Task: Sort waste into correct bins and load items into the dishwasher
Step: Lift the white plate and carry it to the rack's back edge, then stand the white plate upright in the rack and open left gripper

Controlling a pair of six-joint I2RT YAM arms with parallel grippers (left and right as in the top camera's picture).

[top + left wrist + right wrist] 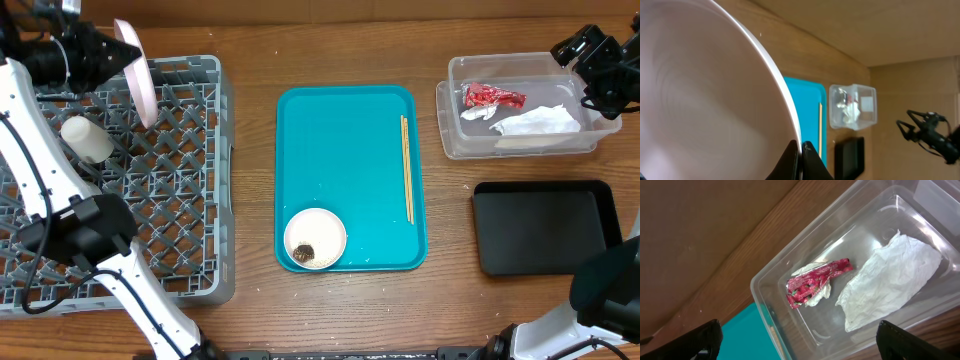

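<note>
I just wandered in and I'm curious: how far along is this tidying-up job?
Done: the red wrapper and napkin lie in the clear tub, and a cup lies in the grey rack. In hand: the left gripper grips the plate on edge over that rack; the right gripper is open above the tub. Left: the bowl with a brown scrap and the chopsticks on the teal tray.

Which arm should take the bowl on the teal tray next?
Probably right: the right end effector hangs open and empty over the clear tub. The left end effector is shut on the plate over the rack.
</note>
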